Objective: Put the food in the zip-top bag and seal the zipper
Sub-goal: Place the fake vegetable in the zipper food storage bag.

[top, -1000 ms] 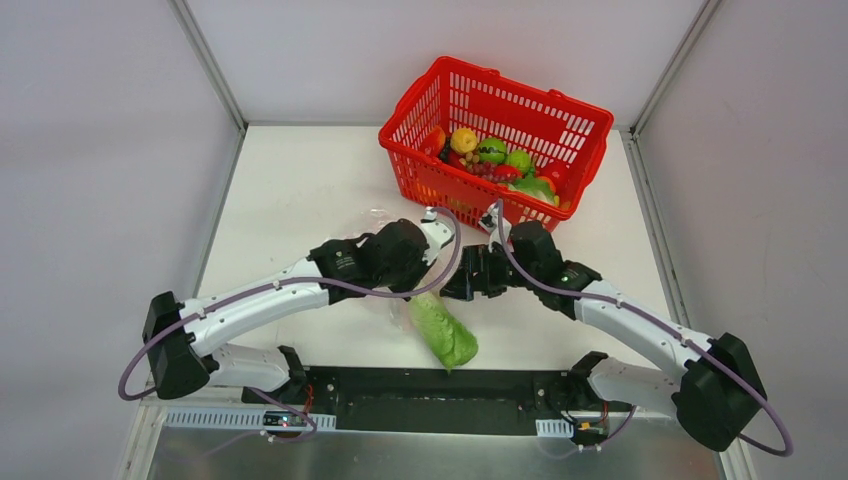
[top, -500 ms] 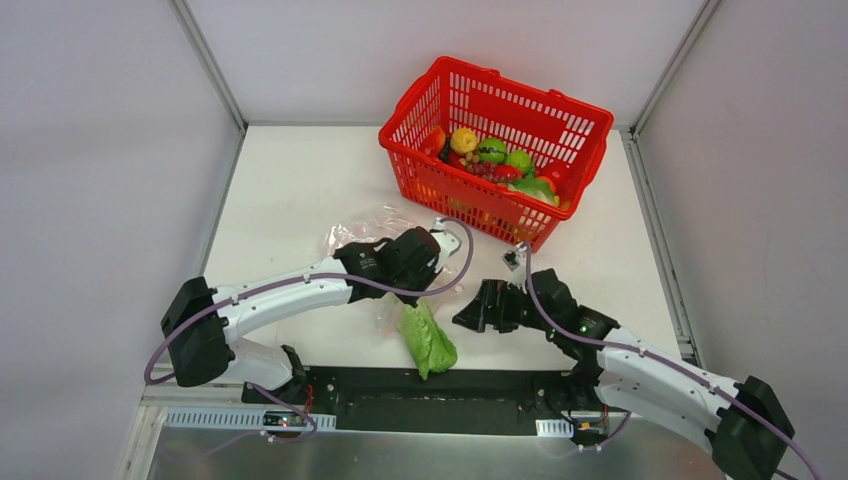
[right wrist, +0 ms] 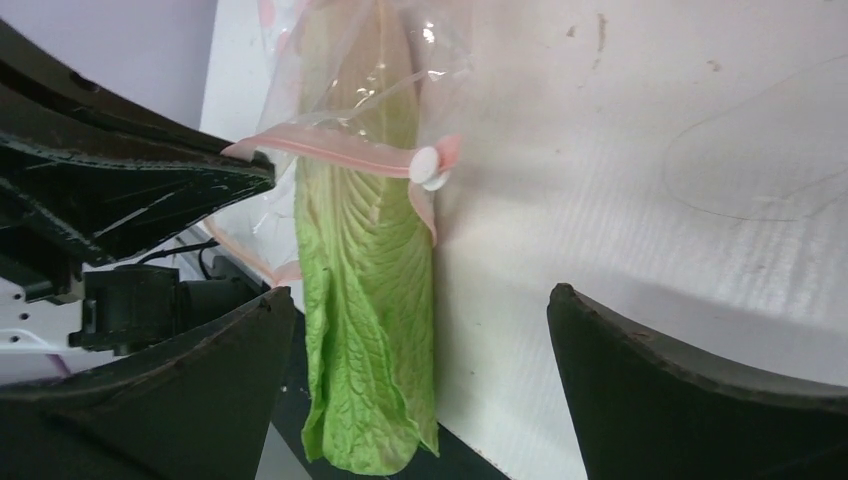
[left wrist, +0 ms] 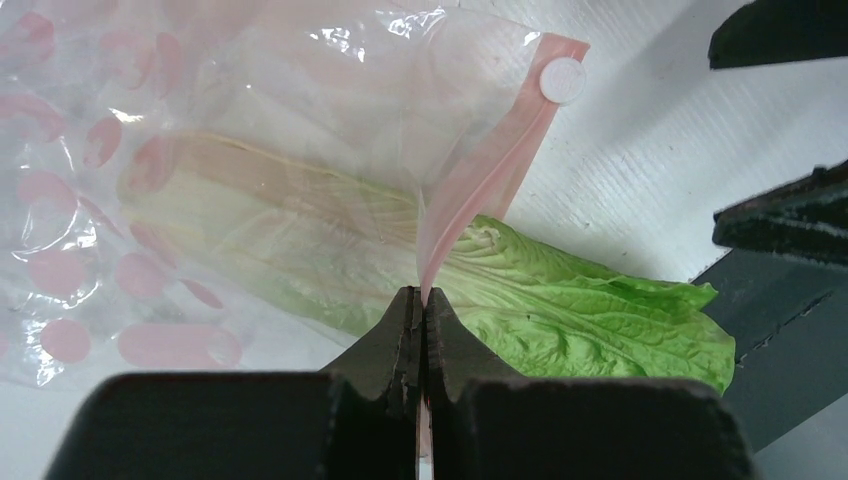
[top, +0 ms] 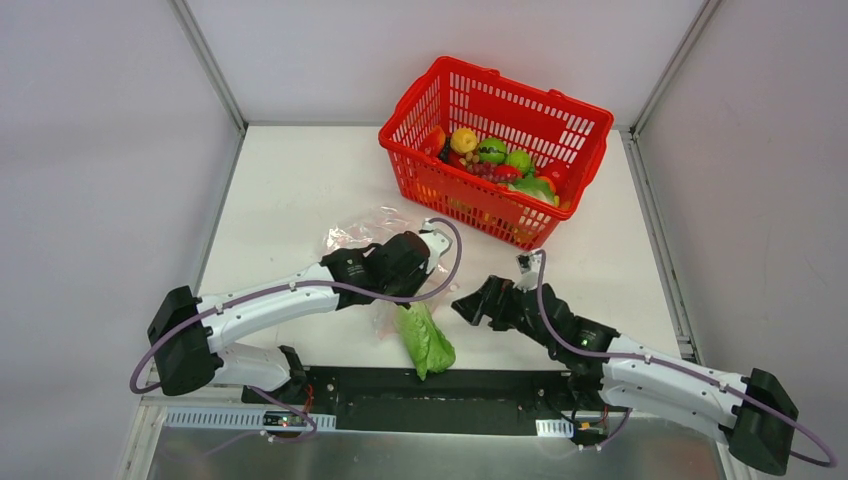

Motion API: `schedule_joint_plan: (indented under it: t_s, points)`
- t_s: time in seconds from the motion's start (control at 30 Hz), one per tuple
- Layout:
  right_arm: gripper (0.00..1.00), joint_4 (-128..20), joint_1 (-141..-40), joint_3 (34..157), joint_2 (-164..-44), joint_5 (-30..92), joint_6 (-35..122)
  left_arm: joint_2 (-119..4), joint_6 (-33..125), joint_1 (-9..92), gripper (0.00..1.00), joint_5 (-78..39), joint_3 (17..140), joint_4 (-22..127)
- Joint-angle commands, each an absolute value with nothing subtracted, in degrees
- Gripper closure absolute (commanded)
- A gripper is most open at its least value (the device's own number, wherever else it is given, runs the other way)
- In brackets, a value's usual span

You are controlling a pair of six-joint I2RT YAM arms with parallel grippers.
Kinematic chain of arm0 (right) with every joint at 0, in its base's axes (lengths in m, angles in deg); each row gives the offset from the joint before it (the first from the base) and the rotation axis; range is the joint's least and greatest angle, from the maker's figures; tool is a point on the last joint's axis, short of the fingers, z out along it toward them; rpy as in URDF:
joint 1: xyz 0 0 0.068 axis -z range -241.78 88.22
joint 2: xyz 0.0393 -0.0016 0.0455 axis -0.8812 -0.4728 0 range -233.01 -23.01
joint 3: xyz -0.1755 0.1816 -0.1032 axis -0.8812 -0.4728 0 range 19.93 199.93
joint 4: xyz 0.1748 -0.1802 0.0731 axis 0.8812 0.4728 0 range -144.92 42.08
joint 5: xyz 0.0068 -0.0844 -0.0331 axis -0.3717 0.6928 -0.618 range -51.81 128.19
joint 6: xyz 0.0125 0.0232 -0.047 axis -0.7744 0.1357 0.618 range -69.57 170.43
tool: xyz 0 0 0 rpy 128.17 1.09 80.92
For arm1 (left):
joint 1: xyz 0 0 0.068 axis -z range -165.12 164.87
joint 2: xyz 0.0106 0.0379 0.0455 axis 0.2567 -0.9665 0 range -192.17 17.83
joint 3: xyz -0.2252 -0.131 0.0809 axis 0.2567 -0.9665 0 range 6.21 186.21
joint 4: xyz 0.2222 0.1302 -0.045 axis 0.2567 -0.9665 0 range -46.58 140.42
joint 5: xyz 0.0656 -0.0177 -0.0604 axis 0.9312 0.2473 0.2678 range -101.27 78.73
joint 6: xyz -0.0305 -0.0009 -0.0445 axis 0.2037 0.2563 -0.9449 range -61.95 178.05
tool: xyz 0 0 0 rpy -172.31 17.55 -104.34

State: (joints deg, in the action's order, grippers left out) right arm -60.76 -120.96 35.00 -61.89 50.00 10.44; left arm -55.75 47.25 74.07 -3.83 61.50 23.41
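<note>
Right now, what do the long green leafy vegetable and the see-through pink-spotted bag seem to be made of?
The long pale-and-green leafy cabbage looks like matte moulded plastic: its veins look pressed in. The clear pink-spotted bag looks like thin glossy plastic film: it crinkles and glints.

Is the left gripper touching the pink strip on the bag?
Touching. The left wrist view shows the left gripper shut on the pink strip, and the strip's lower end is pinched right at the gripper's closed tip.

no readable text, no readable labels, no readable brand marks, no numbers, no signs on anything in view
</note>
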Motion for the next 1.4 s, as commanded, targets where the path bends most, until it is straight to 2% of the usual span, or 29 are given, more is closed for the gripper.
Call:
schedule_joint_plan:
  t_s: [0.0, 0.07, 0.33, 0.47, 0.57, 0.7, 1.07, 1.27, 1.3, 1.37]
  points:
    - [0.01, -67.5, -122.2, 36.2, -64.6, 43.9, 8.5, -54.1, 46.5, 73.9, 1.0, -1.3, 60.7, 26.0]
    - [0.0, -69.0, -124.0, 37.5, -69.4, 41.5, 8.9, -54.4, 46.3, 73.9, 1.0, -1.2, 60.7, 26.0]
    - [0.0, -75.1, -133.9, 43.2, -87.4, 45.6, 11.0, -53.5, 45.6, 73.7, 1.0, -0.1, 59.5, 25.8]
    - [0.0, -75.4, -136.9, 44.5, -89.4, 49.2, 11.0, -52.7, 45.3, 73.3, 1.0, 0.2, 58.8, 26.2]
    - [0.0, -75.0, -137.1, 43.1, -86.2, 52.0, 10.2, -52.5, 45.2, 73.2, 1.0, 0.2, 58.5, 26.3]
    - [0.0, -79.1, -138.0, 42.3, -84.2, 49.1, 9.6, -52.5, 45.1, 73.2, 1.0, 0.1, 58.3, 26.7]
    - [0.01, -68.2, -144.3, 52.2, -100.3, 60.8, 8.0, -52.4, 45.0, 72.9, 1.0, -0.2, 58.4, 26.2]
    - [0.06, -63.7, -145.8, 53.9, -104.4, 65.5, 7.1, -51.9, 45.0, 72.7, 1.0, -0.2, 57.7, 26.1]
    - [0.09, -64.1, -146.0, 53.8, -104.6, 65.6, 7.3, -51.9, 45.0, 72.7, 1.0, -0.1, 57.7, 26.1]
    - [0.24, -64.3, -146.3, 53.7, -104.9, 65.9, 7.4, -51.8, 45.1, 72.6, 1.0, 0.1, 57.8, 26.0]
